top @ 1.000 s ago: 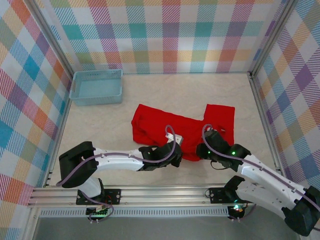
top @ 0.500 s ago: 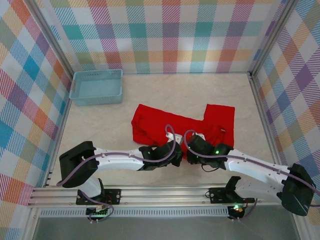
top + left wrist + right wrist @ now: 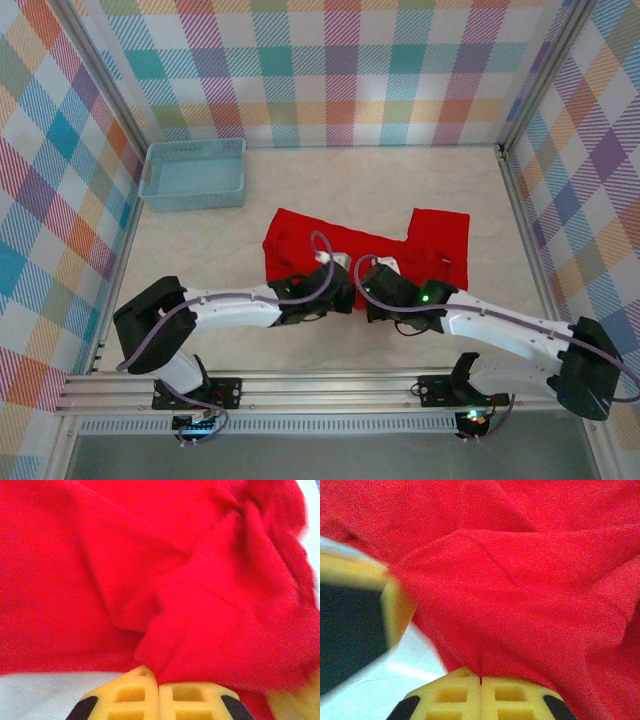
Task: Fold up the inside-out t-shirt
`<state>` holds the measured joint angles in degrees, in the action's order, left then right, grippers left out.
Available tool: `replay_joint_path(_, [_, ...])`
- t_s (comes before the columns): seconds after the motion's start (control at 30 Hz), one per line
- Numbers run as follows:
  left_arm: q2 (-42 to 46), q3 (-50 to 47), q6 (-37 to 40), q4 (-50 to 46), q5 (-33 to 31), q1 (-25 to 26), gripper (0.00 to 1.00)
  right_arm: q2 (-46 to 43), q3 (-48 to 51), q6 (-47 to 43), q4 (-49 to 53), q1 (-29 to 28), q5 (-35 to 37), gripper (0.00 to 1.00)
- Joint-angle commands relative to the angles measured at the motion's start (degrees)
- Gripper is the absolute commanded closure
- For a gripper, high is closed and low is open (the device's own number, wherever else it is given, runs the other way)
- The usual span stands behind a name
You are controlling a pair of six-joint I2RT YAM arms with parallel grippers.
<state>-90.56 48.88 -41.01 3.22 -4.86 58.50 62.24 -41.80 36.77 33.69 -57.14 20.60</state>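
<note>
Ringed by plaid panels [image 3: 340,70], the pale table [image 3: 400,190] holds the inside-out t-shirt [image 3: 300,240], bright red and rumpled. It lies near the middle, well apart from the blue basket [image 3: 193,175] in the far left corner. At the shirt's near edge the left gripper [image 3: 158,686] and right gripper [image 3: 480,681] sit just beside each other, each with its yellow pads [image 3: 135,695] pressed tight together on a pinched fold of the red cloth, which rises in a crease from between them.
</note>
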Motion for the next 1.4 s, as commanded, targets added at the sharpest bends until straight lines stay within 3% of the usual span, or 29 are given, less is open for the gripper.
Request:
replay_joint_path(0.0, [2.6,1.3,-2.4,-1.4,2.7,-3.1,1.00,-7.1,0.0,-6.7,1.8,-1.2,-0.5,1.00])
replay_joint_path(0.13, [1.4,2.7,-2.4,-2.9,5.1,-7.8,0.99,-16.7,4.3,-9.0,-3.1,-1.4,-2.8,1.00])
replay_joint_path(0.23, [0.7,4.3,0.0,-5.5,6.0,-8.5,0.91,-20.9,8.2,-8.2,-7.0,-1.5,-3.1,1.00])
replay_joint_path(0.47, [1.0,3.7,4.4,-7.7,6.9,-6.3,0.86,-11.9,13.1,-3.4,-11.7,-1.5,-8.6,0.99])
replay_joint_path(0.53, [0.8,3.6,5.5,-8.0,6.5,-5.0,0.88,-10.8,12.0,-2.8,-10.1,-1.4,-8.1,0.82])
replay_joint_path(0.63, [0.0,3.1,6.3,-7.2,6.5,-3.4,0.92,-11.7,9.1,-2.6,-5.3,-1.5,-4.6,0.67])
replay_joint_path(0.8, [-0.2,2.3,6.3,-6.1,5.8,-1.9,0.94,-11.4,6.3,-3.1,-1.1,-0.3,-1.6,0.55])
replay_joint_path(1.07, [0.4,0.5,5.5,-3.8,6.1,-1.5,0.94,-0.9,7.3,-3.2,-8.0,0.3,-4.6,0.30])
replay_joint_path(1.13, [0.6,0.3,5.3,-3.6,6.1,-1.5,0.94,1.2,7.3,-2.7,-8.6,0.9,-4.6,0.33])
replay_joint_path(1.23, [0.9,0.2,5.4,-4.0,5.9,-1.2,0.93,2.8,6.6,-1.4,-7.7,3.3,-3.9,0.55])
replay_joint_path(1.37, [2.0,-0.6,7.9,-6.3,2.8,2.3,0.80,-0.8,6.6,-2.0,-7.8,6.7,-6.0,0.87])
